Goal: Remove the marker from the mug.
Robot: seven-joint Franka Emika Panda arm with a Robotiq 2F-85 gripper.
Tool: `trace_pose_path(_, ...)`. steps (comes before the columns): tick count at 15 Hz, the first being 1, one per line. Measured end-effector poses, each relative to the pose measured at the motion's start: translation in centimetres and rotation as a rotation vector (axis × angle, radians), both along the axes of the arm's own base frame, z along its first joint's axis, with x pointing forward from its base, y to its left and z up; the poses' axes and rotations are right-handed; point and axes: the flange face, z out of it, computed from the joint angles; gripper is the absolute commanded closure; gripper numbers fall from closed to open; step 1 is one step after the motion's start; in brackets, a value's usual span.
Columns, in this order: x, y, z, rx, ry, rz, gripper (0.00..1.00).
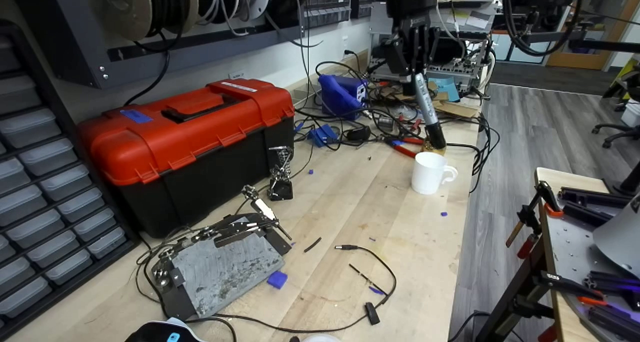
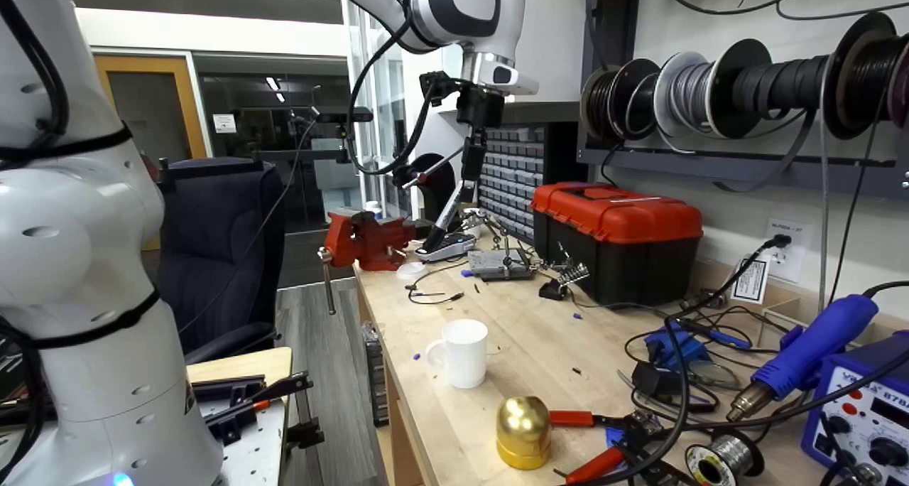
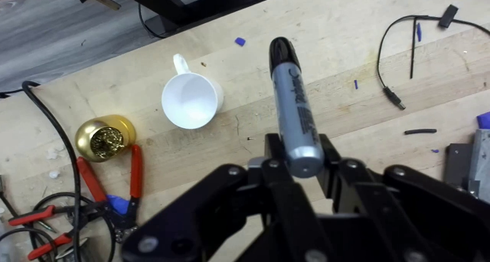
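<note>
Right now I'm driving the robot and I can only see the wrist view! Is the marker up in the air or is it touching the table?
Observer: Up in the air: in both exterior views the marker hangs above the table.
Operator: Cool! Is anything big on the table that I can't see?
Observer: Yes, a red-lidded toolbox stands on it.
Operator: Anything at the edge?
Observer: In an exterior view, a red vise sits at the table's edge.

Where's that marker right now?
The marker is held in the gripper, above the workbench; in the wrist view, it's to the right of the white mug.
</note>
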Motion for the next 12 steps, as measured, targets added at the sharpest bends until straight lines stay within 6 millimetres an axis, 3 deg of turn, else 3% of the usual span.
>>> trace_pose_path(3,2.9,1.1,-2.7,0.013,0.043,0.028,0.96)
trace_pose_path(7,6.9,1.1,-7.8,0.03,0.127,0.045,0.96)
trace_pose_path(12,9.9,1.3,-11.8,0.045,0.231,0.079,0.96)
